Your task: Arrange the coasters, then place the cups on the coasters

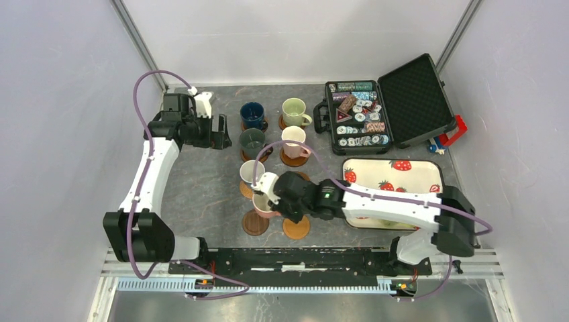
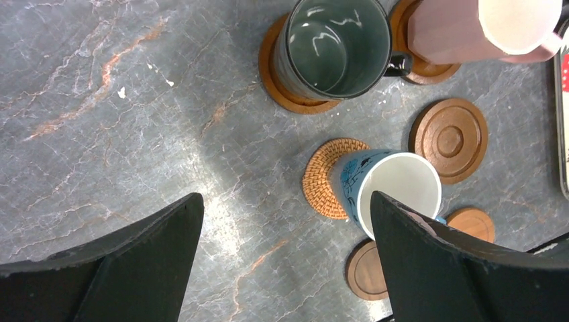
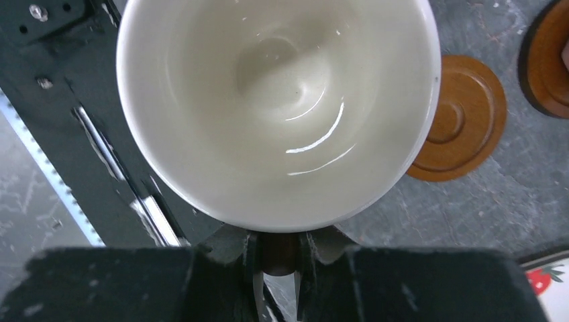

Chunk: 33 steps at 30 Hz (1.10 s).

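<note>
My right gripper (image 1: pixel 272 196) is shut on the handle (image 3: pixel 278 249) of a mauve cup (image 1: pixel 262 205) with a pale inside (image 3: pixel 275 100). It holds the cup just beyond an empty dark coaster (image 1: pixel 255 223); whether the cup rests on anything I cannot tell. Another empty coaster (image 1: pixel 296 228) lies to the right. The dark blue cup (image 1: pixel 252 115), pale green cup (image 1: pixel 294 111), grey-green cup (image 1: pixel 252 142), pink cup (image 1: pixel 293 139) and light blue cup (image 1: pixel 251 172) stand on coasters. My left gripper (image 1: pixel 218 132) hangs open left of the grey-green cup (image 2: pixel 339 47), holding nothing.
An open black case of poker chips (image 1: pixel 359 121) sits at the back right. The strawberry-print tray (image 1: pixel 392 176) lies under my right arm. An empty rimmed coaster (image 2: pixel 449 139) lies right of the woven coaster (image 2: pixel 324 176). The black base rail (image 1: pixel 302 258) runs along the near edge.
</note>
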Each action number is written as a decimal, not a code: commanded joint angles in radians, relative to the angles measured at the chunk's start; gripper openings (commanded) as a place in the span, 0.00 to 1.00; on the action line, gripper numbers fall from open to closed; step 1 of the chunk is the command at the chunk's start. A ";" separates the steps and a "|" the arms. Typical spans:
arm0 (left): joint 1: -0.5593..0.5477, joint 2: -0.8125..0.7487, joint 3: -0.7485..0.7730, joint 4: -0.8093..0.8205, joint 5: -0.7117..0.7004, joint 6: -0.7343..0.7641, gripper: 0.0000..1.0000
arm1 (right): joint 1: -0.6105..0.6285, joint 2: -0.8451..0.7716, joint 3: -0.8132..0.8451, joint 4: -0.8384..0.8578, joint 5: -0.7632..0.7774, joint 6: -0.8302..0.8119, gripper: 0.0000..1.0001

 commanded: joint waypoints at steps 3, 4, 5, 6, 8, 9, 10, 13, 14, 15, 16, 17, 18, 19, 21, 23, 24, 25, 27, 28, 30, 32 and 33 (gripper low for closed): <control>0.005 -0.054 -0.026 0.131 0.011 -0.104 1.00 | 0.056 0.125 0.185 0.087 0.111 0.160 0.00; 0.005 -0.053 -0.023 0.135 0.009 -0.111 1.00 | 0.072 0.144 0.208 0.083 0.133 0.160 0.00; 0.005 -0.050 -0.014 0.132 0.006 -0.113 1.00 | 0.085 0.161 0.229 0.078 0.147 0.168 0.00; 0.005 -0.046 -0.002 0.129 0.005 -0.113 1.00 | 0.096 0.177 0.246 0.072 0.162 0.180 0.00; 0.005 -0.041 0.012 0.131 0.006 -0.113 1.00 | 0.115 0.208 0.275 0.072 0.173 0.196 0.00; 0.027 -0.040 0.017 0.135 0.007 -0.113 1.00 | 0.124 0.227 0.286 0.072 0.175 0.198 0.00; 0.035 -0.038 0.020 0.139 0.008 -0.113 1.00 | 0.133 0.241 0.295 0.065 0.193 0.210 0.00; 0.036 -0.031 0.029 0.159 0.009 -0.113 1.00 | 0.147 0.261 0.306 0.035 0.207 0.249 0.00; 0.039 -0.027 0.034 0.165 0.008 -0.145 1.00 | 0.147 0.264 0.304 0.020 0.213 0.268 0.00; 0.040 -0.026 0.038 0.169 0.010 -0.154 1.00 | 0.147 0.267 0.300 0.018 0.207 0.279 0.00; 0.042 -0.024 0.041 0.173 0.015 -0.158 1.00 | 0.147 0.271 0.295 0.018 0.194 0.283 0.00; 0.044 -0.021 0.043 0.173 0.020 -0.160 1.00 | 0.148 0.274 0.287 0.023 0.177 0.287 0.00; 0.046 -0.021 0.044 0.174 0.022 -0.161 1.00 | 0.150 0.277 0.280 0.028 0.163 0.288 0.00; 0.047 -0.020 0.041 0.175 0.025 -0.161 1.00 | 0.154 0.281 0.277 0.030 0.156 0.293 0.00; 0.048 -0.024 0.034 0.177 0.032 -0.162 1.00 | 0.163 0.286 0.264 0.036 0.152 0.304 0.00; 0.050 -0.035 0.019 0.189 0.039 -0.167 1.00 | 0.172 0.295 0.249 0.046 0.158 0.320 0.00; 0.051 -0.042 0.010 0.198 0.041 -0.170 1.00 | 0.175 0.302 0.248 0.048 0.174 0.332 0.00; 0.052 -0.048 0.000 0.205 0.042 -0.175 1.00 | 0.178 0.308 0.249 0.043 0.196 0.348 0.00; 0.056 -0.054 -0.010 0.213 0.048 -0.180 1.00 | 0.180 0.324 0.257 0.035 0.228 0.383 0.00; 0.058 -0.054 -0.010 0.215 0.052 -0.185 1.00 | 0.180 0.331 0.262 0.034 0.236 0.390 0.00; 0.068 -0.052 -0.009 0.217 0.070 -0.196 1.00 | 0.186 0.354 0.284 0.029 0.260 0.407 0.00; 0.074 -0.050 -0.006 0.221 0.081 -0.205 1.00 | 0.193 0.375 0.311 0.023 0.276 0.417 0.00; 0.075 -0.049 -0.004 0.223 0.084 -0.205 1.00 | 0.195 0.386 0.321 0.020 0.280 0.422 0.00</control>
